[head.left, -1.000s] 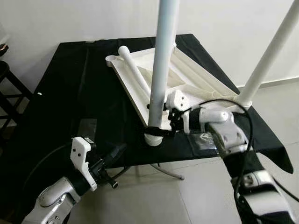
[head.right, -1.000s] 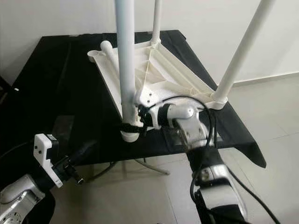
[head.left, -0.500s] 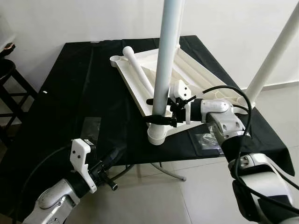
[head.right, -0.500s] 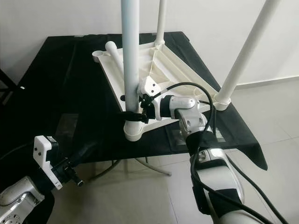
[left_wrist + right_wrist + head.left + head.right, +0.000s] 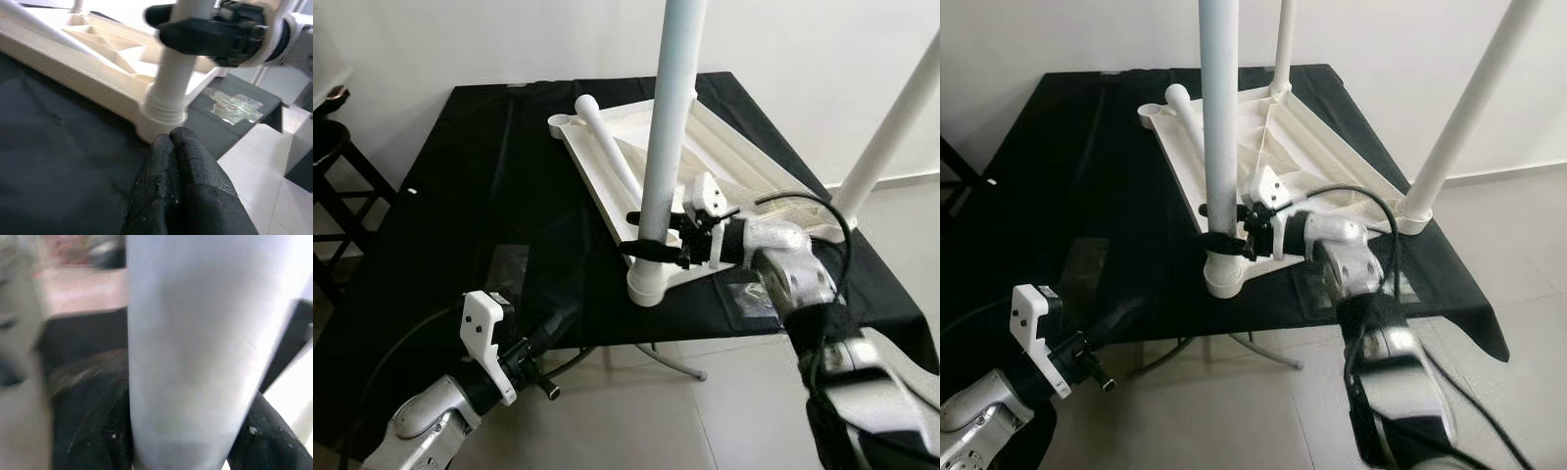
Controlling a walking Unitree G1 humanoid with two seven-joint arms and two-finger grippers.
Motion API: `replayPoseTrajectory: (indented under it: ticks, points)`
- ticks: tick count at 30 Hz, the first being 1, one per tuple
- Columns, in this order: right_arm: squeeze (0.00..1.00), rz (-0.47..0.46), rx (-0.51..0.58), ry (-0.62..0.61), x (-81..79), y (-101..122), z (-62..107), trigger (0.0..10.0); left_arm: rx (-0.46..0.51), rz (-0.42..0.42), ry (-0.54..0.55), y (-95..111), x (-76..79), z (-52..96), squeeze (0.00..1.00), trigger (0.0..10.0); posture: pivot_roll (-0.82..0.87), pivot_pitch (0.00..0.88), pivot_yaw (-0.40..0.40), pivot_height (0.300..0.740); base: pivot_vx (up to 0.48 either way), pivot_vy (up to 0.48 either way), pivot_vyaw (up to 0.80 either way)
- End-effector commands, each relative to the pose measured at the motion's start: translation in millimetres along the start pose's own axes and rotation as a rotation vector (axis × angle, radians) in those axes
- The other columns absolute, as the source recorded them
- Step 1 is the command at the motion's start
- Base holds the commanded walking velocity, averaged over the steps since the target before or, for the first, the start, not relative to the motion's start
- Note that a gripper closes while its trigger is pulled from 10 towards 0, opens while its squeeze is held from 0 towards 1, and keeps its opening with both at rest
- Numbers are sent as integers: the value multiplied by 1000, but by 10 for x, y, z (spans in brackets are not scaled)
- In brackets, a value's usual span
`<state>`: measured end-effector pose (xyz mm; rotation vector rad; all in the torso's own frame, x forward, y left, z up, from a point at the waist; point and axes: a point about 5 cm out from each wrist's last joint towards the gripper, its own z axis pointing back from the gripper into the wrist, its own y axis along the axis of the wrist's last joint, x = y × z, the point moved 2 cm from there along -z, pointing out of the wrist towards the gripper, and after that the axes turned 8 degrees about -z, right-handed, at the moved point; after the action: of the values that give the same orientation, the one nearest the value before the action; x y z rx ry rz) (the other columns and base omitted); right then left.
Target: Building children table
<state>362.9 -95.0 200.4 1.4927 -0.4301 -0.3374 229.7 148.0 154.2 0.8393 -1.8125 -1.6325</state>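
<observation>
A white tabletop (image 5: pixel 705 166) lies upside down on the bench (image 5: pixel 460 196), which is covered with black cloth, toward its right side. Three legs stand upright in its corners, and one loose leg (image 5: pixel 607 152) lies across it, near the far left socket. The right pincer (image 5: pixel 651 245) is pinching the front leg (image 5: pixel 666 127) just above its socket (image 5: pixel 649 284), at the front edge of the bench; its black fingers (image 5: pixel 264 431) sit on both sides of the tube. The left pincer (image 5: pixel 178 161) is pressed together and hangs low at the front edge of the bench, near this socket but not touching it. A clear plastic bag (image 5: pixel 749 294) lies on the cloth beside the right arm.
</observation>
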Motion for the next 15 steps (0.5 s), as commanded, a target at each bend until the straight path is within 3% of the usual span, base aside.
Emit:
replayPoseTrajectory:
  ticks: [1,2,3,5,14,15]
  points:
    - [0,-44,-39,-400,48,-156,-21,0,-15,-3,-3,-13,-14,34,0,10000,-15,126,-7,740,0,0,0]
    - [0,-107,-42,-545,-136,-255,-59,0,-13,-4,1,-13,-24,33,0,10000,-23,123,-2,740,0,0,0]
    - [0,-107,-42,-545,-136,-255,-59,0,-13,-4,1,-13,-24,33,0,10000,-23,123,-2,740,0,0,0]
    - [0,-154,-67,-570,-450,-366,-162,0,-14,-5,4,-24,-37,24,0,10000,-24,115,6,740,0,0,0]
    - [0,-128,-72,-527,-420,-348,-225,0,-12,-5,11,-34,-60,12,0,10000,-24,100,3,740,0,0,0]
    - [0,-122,-79,-522,-396,-343,-230,9922,-11,-7,15,-32,-64,14,0,10000,-19,97,4,740,0,0,0]
